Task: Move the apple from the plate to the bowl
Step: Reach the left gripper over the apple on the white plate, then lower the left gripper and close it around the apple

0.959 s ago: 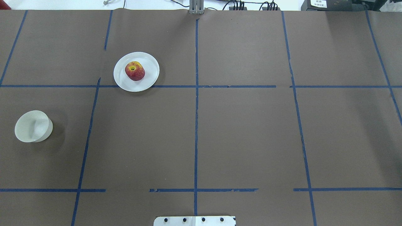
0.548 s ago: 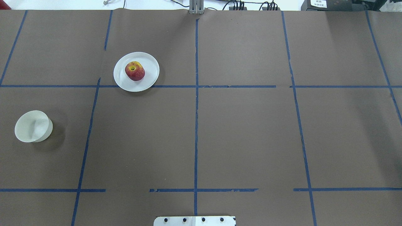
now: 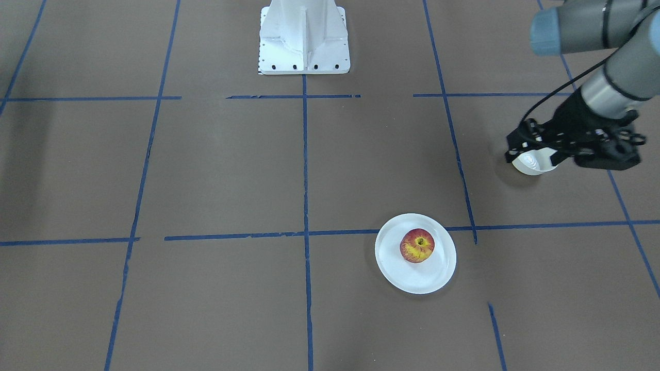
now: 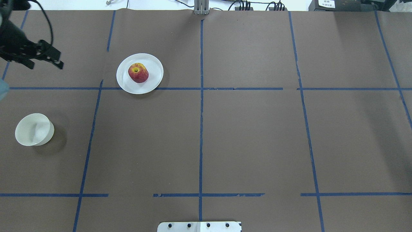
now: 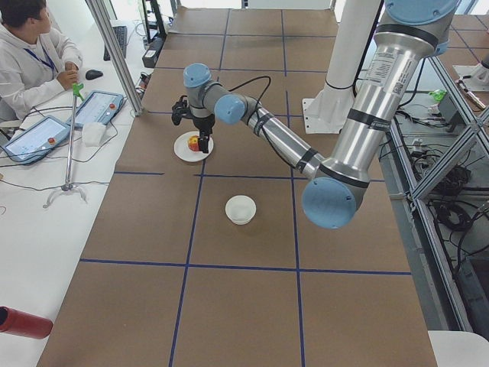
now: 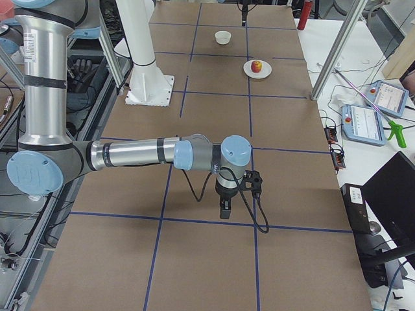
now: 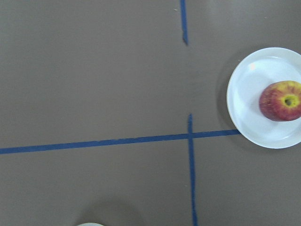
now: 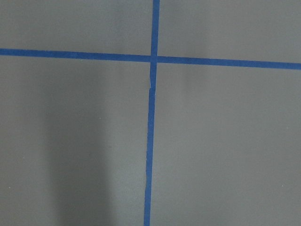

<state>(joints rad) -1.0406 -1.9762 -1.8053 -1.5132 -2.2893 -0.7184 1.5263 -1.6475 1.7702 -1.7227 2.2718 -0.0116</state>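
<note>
The apple [image 4: 138,72] sits a little off centre on the white plate [image 4: 154,78], at the far left-middle of the table; both also show in the front view, apple [image 3: 417,245] and plate [image 3: 412,278]. The bowl [image 4: 33,129] stands empty at the near left, apart from the plate. My left gripper [image 4: 46,65] hovers open and empty high above the table, left of the plate and beyond the bowl. In the left wrist view the apple [image 7: 281,101] lies at the right edge. My right gripper [image 6: 224,208] shows only in the exterior right view, far from everything; it is empty, but I cannot tell whether it is open.
Brown paper with a blue tape grid covers the table. The robot's white base [image 3: 304,36] stands at the near middle edge. An operator [image 5: 30,53] sits with tablets beyond the far edge, near a metal post [image 5: 114,53].
My left arm and gripper have come into the overhead view at the top left. The apple, plate and bowl have not moved.
</note>
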